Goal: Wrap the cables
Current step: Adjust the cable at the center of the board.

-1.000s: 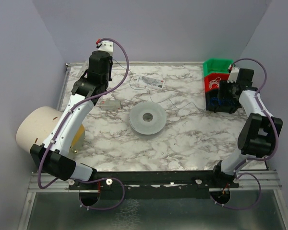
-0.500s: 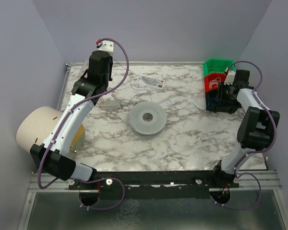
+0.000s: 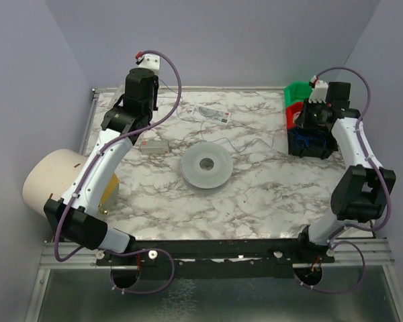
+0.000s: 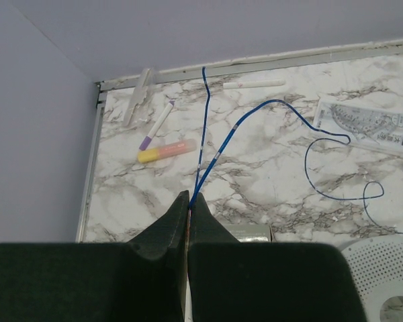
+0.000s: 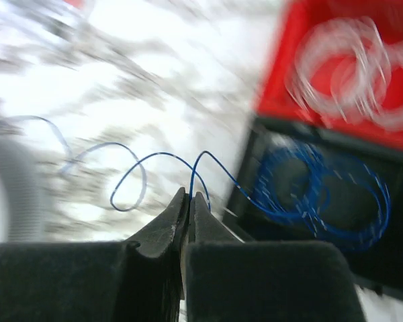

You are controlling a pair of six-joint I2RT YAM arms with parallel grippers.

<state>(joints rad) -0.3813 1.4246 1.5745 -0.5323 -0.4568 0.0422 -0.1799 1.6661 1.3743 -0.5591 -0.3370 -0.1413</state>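
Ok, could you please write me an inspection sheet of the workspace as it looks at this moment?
surface: marbled table, metal-edged.
job's things: blue cable in loose loops on the table; more coils in the stacked bins; perforated white disc at centre.
clutter: protractor, yellow highlighter, purple-capped pen, small grey box.
claws: left claw and right claw each shut on blue cable.
cables: purple arm leads, looping free.
surroundings: plain walls; cream roll at left edge.
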